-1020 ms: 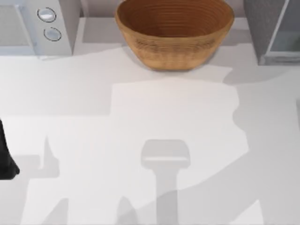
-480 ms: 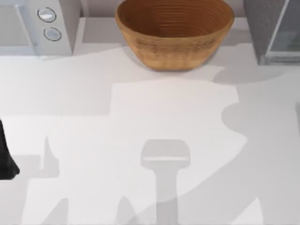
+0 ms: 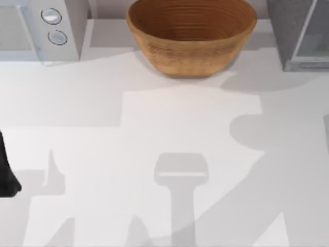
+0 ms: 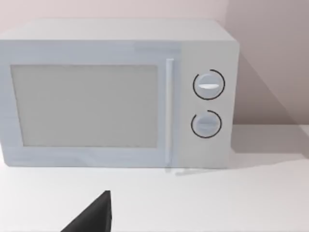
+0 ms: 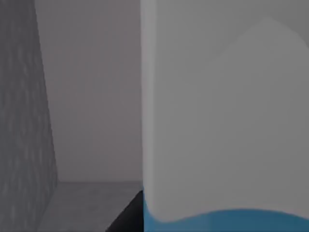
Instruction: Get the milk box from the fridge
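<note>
The milk box (image 5: 222, 121) stands very close in the right wrist view, white above with a light blue band at the lower edge. It is inside the fridge, whose dark speckled wall (image 5: 21, 121) runs along one side. A dark part of my right gripper (image 5: 126, 216) lies against the carton's edge. In the top view the fridge (image 3: 300, 33) stands at the back right with its pale glass door. My left arm (image 3: 6, 175) is parked at the table's left edge. A dark tip of the left gripper (image 4: 91, 218) shows in the left wrist view.
A white microwave with two round dials (image 3: 43, 28) stands at the back left and faces the left wrist camera (image 4: 116, 94). A wooden bowl (image 3: 191, 36) sits at the back middle. The white tabletop (image 3: 164, 154) carries only shadows.
The large shadow on the right half of the table has spread to the left. The left arm, bowl and microwave have not moved.
</note>
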Robot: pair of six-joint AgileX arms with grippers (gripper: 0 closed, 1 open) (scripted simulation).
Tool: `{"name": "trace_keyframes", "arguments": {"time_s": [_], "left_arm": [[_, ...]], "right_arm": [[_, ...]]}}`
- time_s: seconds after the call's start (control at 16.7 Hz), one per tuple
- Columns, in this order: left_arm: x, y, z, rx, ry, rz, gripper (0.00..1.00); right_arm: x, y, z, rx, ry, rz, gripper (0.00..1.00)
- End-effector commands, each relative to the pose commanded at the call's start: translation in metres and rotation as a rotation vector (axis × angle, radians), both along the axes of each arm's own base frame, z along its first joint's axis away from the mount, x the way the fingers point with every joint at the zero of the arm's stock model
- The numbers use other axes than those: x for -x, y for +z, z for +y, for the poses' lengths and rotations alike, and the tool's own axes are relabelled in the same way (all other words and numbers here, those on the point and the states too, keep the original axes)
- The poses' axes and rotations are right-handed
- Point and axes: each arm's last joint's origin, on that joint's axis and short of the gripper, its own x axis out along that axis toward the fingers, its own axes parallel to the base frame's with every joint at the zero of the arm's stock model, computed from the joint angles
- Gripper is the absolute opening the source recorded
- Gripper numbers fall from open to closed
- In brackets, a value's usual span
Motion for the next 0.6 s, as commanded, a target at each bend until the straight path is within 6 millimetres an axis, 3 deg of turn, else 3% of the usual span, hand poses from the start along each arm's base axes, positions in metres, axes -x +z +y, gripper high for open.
{"name": "trace_keyframes", "arguments": {"time_s": [0.18,0.6], "left_arm": [[0.0,0.0,0.0,0.0,0.0,0.0,1.0],[0.0,0.0,0.0,0.0,0.0,0.0,1.0]], "right_arm": [[0.015,0.005,0.001,0.002,0.007,-0.012,0.0],[0.092,-0.002,0.001,-0.003,0.0,0.011,0.0]]}}
